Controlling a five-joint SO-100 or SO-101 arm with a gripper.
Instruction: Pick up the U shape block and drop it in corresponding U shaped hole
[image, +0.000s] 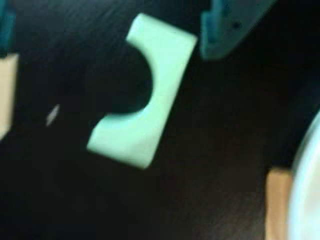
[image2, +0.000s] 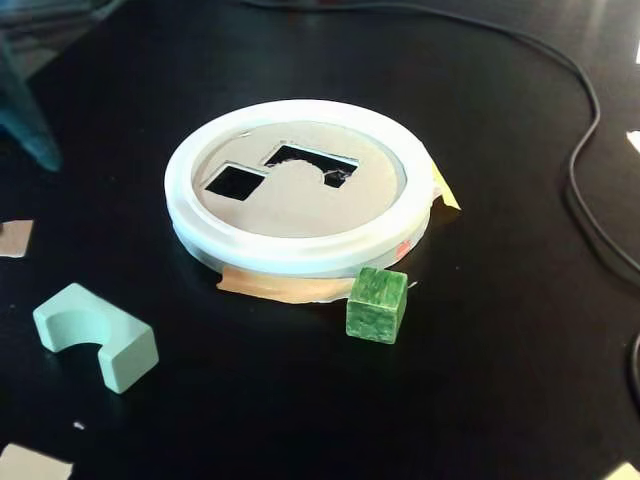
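Block on the table, gripper hovering off it, nothing gripped.

White ring (image2: 300, 250) with its tan disc (image2: 300, 205) sits on the black table (image2: 480, 350), well apart from the gripper (image2: 25, 120); the U shaped hole (image2: 308, 163) lies beside a square cutout (image2: 234, 181). Nearer the gripper, the U shape block (image: 145, 100) lies flat, untouched, just beside one teal finger (image: 225, 30) in the wrist view. Green cube (image2: 377, 304) rests against the ring's tape. How wide the jaws stand cannot be told.

Teal end effector (image: 120, 30) aloft; fingers (image: 227, 30) at a spread that cannot be told; nothing held
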